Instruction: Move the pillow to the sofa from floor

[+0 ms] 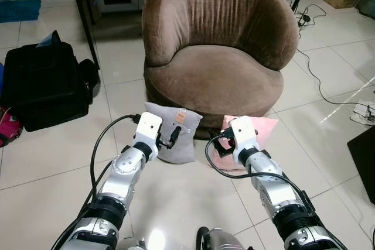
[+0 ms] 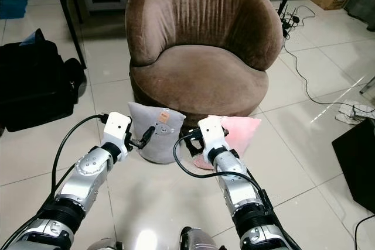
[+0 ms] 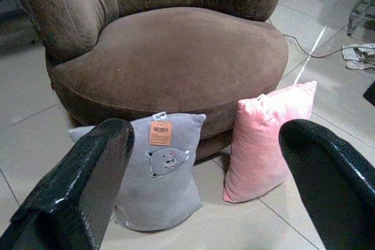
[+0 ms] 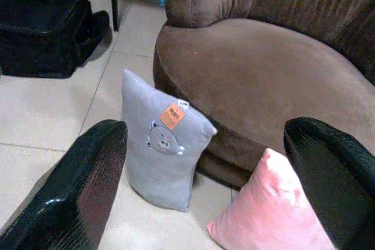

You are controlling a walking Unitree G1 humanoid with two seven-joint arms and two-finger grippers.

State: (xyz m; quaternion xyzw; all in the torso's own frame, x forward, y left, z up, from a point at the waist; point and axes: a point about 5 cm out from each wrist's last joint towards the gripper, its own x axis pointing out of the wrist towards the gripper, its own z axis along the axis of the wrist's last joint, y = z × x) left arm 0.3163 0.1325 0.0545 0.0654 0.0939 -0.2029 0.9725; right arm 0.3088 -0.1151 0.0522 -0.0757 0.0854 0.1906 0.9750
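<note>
A grey pillow (image 1: 174, 134) with a little bear face and an orange tag (image 3: 160, 133) stands on the tiled floor (image 1: 53, 150), leaning on the front of the brown sofa (image 1: 220, 45). It is just ahead of the left claw (image 1: 173, 135), whose fingers (image 3: 88, 174) are spread wide apart and hold nothing. A pink pillow (image 1: 258, 130) leans beside it, just ahead of the right claw (image 1: 215, 144), also wide apart. A black bag (image 1: 44, 83) sits well off to the left.
</note>
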